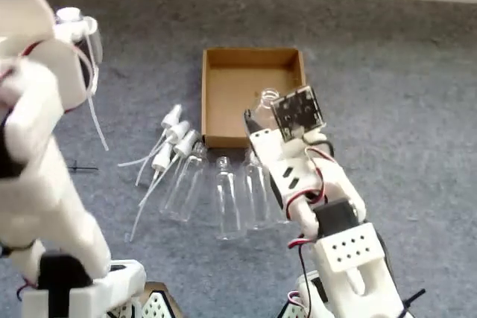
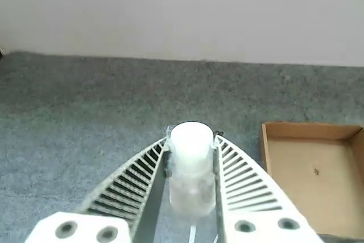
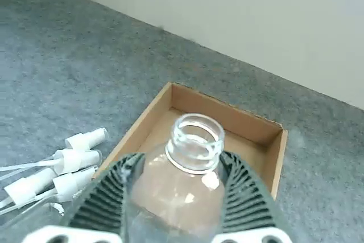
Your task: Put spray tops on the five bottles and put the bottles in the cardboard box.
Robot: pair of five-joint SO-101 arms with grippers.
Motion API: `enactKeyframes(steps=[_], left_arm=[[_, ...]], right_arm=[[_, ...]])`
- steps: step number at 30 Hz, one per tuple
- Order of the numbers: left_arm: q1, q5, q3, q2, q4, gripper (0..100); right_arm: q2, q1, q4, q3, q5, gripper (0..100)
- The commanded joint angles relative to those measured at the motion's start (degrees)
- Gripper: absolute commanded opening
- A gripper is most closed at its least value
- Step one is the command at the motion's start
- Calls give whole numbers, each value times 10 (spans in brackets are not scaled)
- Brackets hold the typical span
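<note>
Above the cardboard box [image 3: 239,116] | right gripper [image 3: 183,162] clamps a clear open-necked bottle [image 3: 194,139] | left gripper [image 2: 192,141] pinches a white spray top [image 2: 191,151] | spare bottles [image 1: 227,199] lie nearby

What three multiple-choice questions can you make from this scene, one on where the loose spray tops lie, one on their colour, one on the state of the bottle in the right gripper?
1. Where do the loose spray tops lie? A on bottle necks B on the carpet beside the cardboard box C inside the box
2. Their colour? A white B black C blue
3. The bottle in the right gripper is: A capped B broken C open-necked
Answers: 1 B, they lie on carpet outside the box; 2 A, all show white; 3 C, its neck carries no top.
</note>
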Motion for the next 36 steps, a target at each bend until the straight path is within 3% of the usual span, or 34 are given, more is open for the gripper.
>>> enactKeyframes(steps=[1, 5, 8, 18, 24, 36], left_arm=[[27, 25, 8, -81, 2, 53], [131, 48, 50, -119, -11, 53], [216, 47, 71, -123, -76, 53], [378, 47, 146, -121, -254, 49], [406, 48, 155, -110, -293, 49], [411, 47, 162, -29, -278, 49]], right_arm=[[-65, -4, -21, 16, -6, 5], [-132, -53, -38, 28, -6, 5], [-180, -87, -42, 84, -6, 5], [-305, -108, -40, 189, -5, 5], [-305, -107, -38, 190, -6, 5], [-305, -105, -38, 190, -6, 5]])
